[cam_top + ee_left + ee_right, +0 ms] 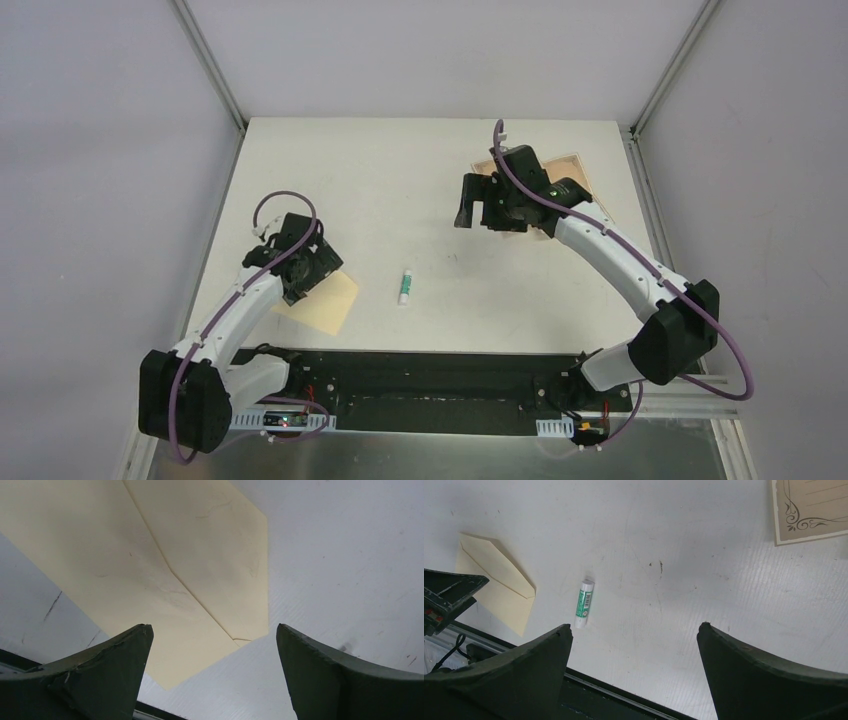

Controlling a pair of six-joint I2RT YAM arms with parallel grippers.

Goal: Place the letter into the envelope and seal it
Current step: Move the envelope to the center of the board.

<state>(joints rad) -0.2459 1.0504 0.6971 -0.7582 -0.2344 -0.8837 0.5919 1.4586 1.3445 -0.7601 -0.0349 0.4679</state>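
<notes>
The left hand [212, 627] is open as wide as it goes. Its two dark fingers [115, 672] stand far apart and hold nothing. It hangs right over the envelope [165, 565]. The envelope lies flat on the white table [350, 555], on the left side, close to the near edge. Fold lines on it meet in a point. The fingers do not touch the paper.

The right hand [634, 626] is wide open too, and it holds nothing. It hangs over the table, a little right of the middle. The letter [809, 510] lies flat near it, by the far right corner.

A small white and green tube [585, 603] lies on the table between the two papers, well apart from both. The words on it are too small to read.

From above, the right arm covers most of the letter, so only its edges peek out. The right wrist view shows just one corner of it, with a curly drawing and thin lines. The left arm hides part of the envelope from above.
</notes>
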